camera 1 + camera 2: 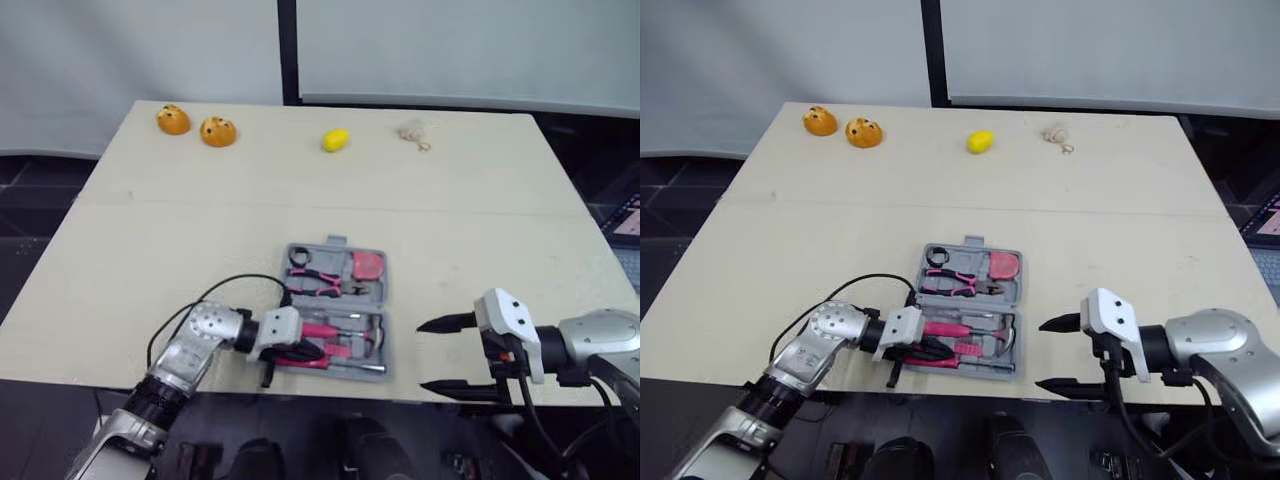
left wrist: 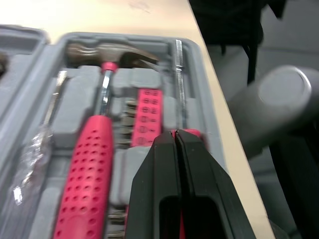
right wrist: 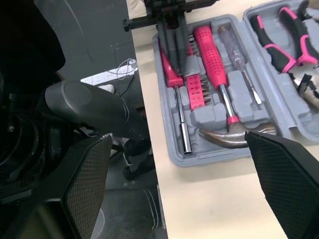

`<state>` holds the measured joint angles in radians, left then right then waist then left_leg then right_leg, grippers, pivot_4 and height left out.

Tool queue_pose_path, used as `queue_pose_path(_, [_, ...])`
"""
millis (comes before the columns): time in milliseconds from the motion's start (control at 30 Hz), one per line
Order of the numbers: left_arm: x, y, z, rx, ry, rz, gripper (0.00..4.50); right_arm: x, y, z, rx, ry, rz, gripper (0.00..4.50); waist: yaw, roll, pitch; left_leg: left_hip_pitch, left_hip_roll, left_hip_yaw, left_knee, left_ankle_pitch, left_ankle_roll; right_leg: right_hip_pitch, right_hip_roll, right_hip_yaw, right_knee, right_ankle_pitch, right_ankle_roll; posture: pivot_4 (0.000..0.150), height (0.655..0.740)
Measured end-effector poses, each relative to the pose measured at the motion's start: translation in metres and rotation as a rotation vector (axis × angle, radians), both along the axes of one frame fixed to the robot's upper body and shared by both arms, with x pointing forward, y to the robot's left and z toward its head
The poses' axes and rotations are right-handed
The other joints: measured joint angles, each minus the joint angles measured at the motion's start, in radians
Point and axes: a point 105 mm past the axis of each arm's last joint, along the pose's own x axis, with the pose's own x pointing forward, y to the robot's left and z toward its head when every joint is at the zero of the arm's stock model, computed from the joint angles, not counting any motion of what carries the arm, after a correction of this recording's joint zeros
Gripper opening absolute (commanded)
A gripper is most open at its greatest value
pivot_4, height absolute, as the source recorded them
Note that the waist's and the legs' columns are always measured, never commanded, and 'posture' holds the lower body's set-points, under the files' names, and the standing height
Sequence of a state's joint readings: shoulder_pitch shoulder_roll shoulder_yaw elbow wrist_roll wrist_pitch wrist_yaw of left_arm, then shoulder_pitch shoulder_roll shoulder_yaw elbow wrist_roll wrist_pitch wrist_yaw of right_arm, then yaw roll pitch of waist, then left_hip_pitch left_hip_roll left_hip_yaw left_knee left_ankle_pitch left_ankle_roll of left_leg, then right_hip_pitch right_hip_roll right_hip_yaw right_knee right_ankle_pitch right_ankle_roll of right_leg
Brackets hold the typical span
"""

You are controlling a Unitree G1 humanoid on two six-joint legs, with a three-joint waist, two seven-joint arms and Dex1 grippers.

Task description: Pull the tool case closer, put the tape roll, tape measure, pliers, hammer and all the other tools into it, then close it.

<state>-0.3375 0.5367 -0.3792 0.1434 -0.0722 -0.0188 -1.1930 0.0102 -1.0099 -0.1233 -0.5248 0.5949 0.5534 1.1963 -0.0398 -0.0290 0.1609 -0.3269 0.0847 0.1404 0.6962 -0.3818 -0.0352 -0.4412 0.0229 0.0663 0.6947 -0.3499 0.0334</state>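
- Head views: the tool case (image 1: 384, 340) lies open at the middle of the table's (image 1: 300, 190) front edge, with its near half almost on that edge. Drag it any closer and it could tip off.
- The tape roll (image 1: 298, 258), pliers (image 1: 318, 283) and tape measure (image 1: 369, 265) sit in the far half. Fold that half over fast and they may spill out.
- The left gripper (image 1: 312, 352) is inside the near half. Close the case now and you trap it.
- The left arm's own black cable (image 1: 235, 282) loops above the table by the case's left side. It could snag and drag the case when you pull the arm out.
- The right gripper (image 1: 421, 355) hangs just beside the case's right wall, jaws wide. A sideways sweep would shove the case left.
- Left wrist view: the jaws are pressed together, and you can't tell if they nip anything beneath. Lift while pinching and you could yank a seated tool out. The hammer (image 2: 92, 164) lies in its slot alongside.
- Right wrist view: the left jaws lie along the driver (image 3: 180, 114), which sits beside the hammer and the screwdriver (image 3: 239, 55). All three look seated, but that's only my guess, and anything sitting proud would stop the latch. The case corner is near the table's front edge, so you have little margin.
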Motion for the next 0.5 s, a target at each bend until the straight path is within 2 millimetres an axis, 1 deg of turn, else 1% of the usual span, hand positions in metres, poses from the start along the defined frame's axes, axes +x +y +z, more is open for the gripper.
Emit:
queue_pose_path(33, [-0.001, 0.001, -0.001, 0.013, -0.011, -0.011, 0.12, 0.000, 0.000, 0.000, 0.001, 0.001, 0.000, 4.50, -0.002, 0.000, 0.000, 0.004, 0.000, 0.000, -0.002, 0.000, 0.000, 0.004, 0.000, 0.000, -0.001, 0.000, 0.000, 0.150, 0.7400])
queue_pose_path(67, [-0.003, 0.002, -0.002, 0.032, -0.032, -0.029, 0.12, 0.000, 0.001, -0.001, 0.002, 0.004, 0.002, 4.50, -0.005, 0.000, 0.000, 0.011, 0.000, 0.000, -0.005, 0.000, 0.000, 0.012, 0.000, 0.000, -0.004, 0.000, -0.001, 0.150, 0.7400])
queue_pose_path(167, [-0.003, 0.000, -0.005, 0.051, -0.066, -0.054, 0.12, -0.001, 0.002, -0.003, 0.007, 0.014, 0.006, 4.50, -0.008, 0.001, -0.003, 0.028, -0.001, 0.000, -0.015, 0.000, 0.000, 0.028, 0.000, 0.001, -0.011, -0.001, 0.000, 0.150, 0.7400])
queue_pose_path(233, [0.000, -0.001, -0.005, 0.051, -0.090, -0.057, 0.12, -0.001, 0.003, -0.004, 0.007, 0.018, 0.010, 4.50, -0.007, 0.001, -0.005, 0.030, -0.001, 0.000, -0.018, -0.001, 0.001, 0.033, 0.000, 0.001, -0.014, -0.001, 0.000, 0.150, 0.7400])
queue_pose_path(367, [0.006, 0.001, 0.002, 0.031, -0.099, -0.020, 0.12, 0.006, 0.002, -0.001, -0.002, -0.010, 0.004, 4.50, -0.007, 0.001, -0.006, 0.029, 0.000, 0.000, -0.016, -0.001, 0.001, 0.030, 0.000, 0.001, -0.014, 0.000, 0.000, 0.150, 0.7400])
queue_pose_path(400, [0.007, 0.006, 0.004, 0.018, -0.081, 0.008, 0.35, 0.008, 0.002, 0.000, -0.006, -0.021, -0.001, 4.50, -0.009, 0.000, -0.005, 0.029, 0.000, 0.000, -0.016, -0.001, 0.001, 0.028, 0.001, 0.000, -0.013, 0.000, 0.000, 0.150, 0.7400])
queue_pose_path(433, [0.008, 0.015, 0.006, 0.014, -0.062, 0.043, 0.64, 0.011, -0.001, -0.001, -0.010, -0.027, -0.011, 4.50, -0.014, -0.001, -0.004, 0.028, 0.000, 0.000, -0.016, 0.000, 0.000, 0.027, 0.001, 0.000, -0.012, -0.001, 0.000, 0.150, 0.7400])
queue_pose_path(467, [0.008, 0.029, 0.011, 0.015, -0.037, 0.082, 0.91, 0.015, -0.003, -0.001, -0.015, -0.039, -0.026, 4.50, -0.019, -0.002, -0.003, 0.027, 0.001, 0.000, -0.016, 0.000, 0.000, 0.026, 0.001, 0.001, -0.012, -0.001, -0.001, 0.150, 0.7400])
queue_pose_path(500, [0.008, 0.039, 0.017, 0.012, -0.027, 0.110, 1.36, 0.020, -0.005, 0.000, -0.021, -0.050, -0.036, 4.50, -0.021, -0.002, -0.002, 0.027, 0.001, 0.000, -0.016, 0.000, -0.001, 0.025, 0.001, 0.001, -0.011, -0.001, -0.001, 0.150, 0.7400])
